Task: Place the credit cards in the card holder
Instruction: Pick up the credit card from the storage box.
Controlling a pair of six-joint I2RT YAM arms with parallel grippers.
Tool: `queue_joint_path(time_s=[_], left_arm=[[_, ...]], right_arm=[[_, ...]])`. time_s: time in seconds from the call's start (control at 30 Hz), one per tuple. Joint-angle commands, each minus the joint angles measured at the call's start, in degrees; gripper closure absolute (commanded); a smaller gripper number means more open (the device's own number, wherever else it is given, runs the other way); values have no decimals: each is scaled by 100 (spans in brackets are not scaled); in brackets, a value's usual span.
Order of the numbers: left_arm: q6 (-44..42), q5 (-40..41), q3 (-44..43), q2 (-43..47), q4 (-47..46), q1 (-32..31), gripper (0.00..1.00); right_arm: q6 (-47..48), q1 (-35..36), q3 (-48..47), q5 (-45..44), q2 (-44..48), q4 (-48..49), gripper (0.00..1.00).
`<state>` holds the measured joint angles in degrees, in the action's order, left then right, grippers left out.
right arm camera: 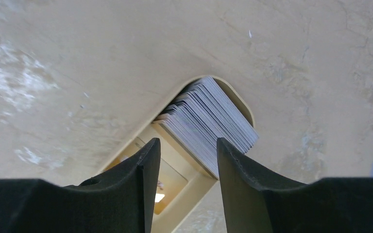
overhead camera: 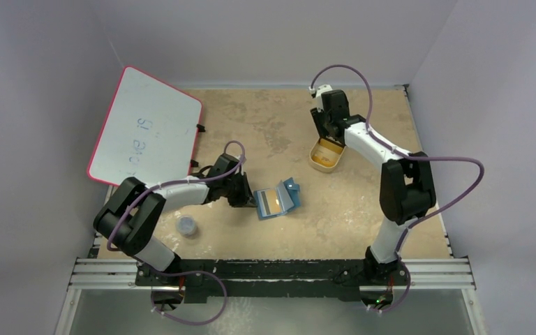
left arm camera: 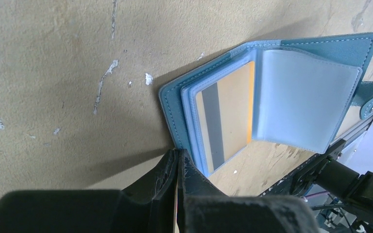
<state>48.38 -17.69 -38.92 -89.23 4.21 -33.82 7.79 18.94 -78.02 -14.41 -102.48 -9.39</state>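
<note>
**Top view.** The open card holder [overhead camera: 277, 200] lies at centre frame on the table [overhead camera: 363, 202]. The left gripper [overhead camera: 244, 196] is at its left edge. The right gripper [overhead camera: 329, 130] hangs over the tray [overhead camera: 313, 161] at upper right.

**Left wrist view.** The left gripper's jaws are clenched, with the tips touching the holder's lower-left corner. Whether they pinch the cover cannot be told. One orange card [left arm camera: 226, 114] with a dark stripe sits in a clear pocket.

**Right wrist view.** The right gripper's jaws stand apart and empty, just short of the credit cards [right arm camera: 213, 116] stacked on edge in the tray.

**Judged progress.** One card is stowed; the stack remains.
</note>
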Motion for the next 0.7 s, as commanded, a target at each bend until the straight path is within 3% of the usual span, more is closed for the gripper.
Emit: queue_joint_path(time_s=[0.0,0.67], left_arm=[[-134,-233,-317,101,15,-19,100],[-288,-236,-510,467,539,-18,100]], right_arm=[[915,-96,11,-186,37,42,50],[1572,-253,56,-172,-150,-169,41]])
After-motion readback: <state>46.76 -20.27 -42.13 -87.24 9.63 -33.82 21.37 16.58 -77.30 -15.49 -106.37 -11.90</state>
